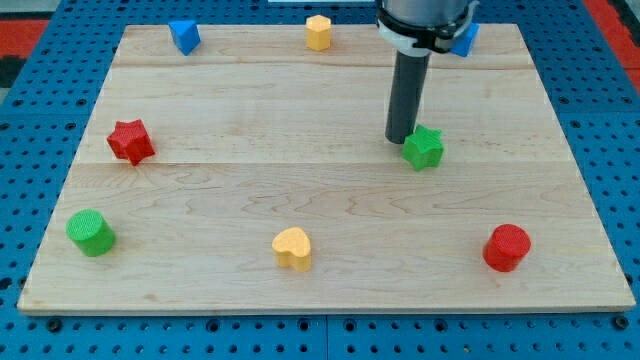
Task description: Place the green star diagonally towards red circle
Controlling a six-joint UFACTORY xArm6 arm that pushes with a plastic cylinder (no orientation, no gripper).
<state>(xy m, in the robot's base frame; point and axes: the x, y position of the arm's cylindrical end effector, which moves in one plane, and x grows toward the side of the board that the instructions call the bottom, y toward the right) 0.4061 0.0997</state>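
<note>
The green star (424, 148) lies on the wooden board at the view's right of centre. My tip (399, 138) stands right at the star's upper-left side, touching or nearly touching it. The red circle (506, 247) is a short red cylinder near the board's bottom right corner, below and to the right of the star. The dark rod rises from the tip to the view's top.
A red star (130, 141) lies at the left, a green cylinder (91, 232) at the bottom left, a yellow heart (293, 248) at bottom centre. A blue block (184, 35), a yellow block (318, 32) and a partly hidden blue block (464, 40) line the top edge.
</note>
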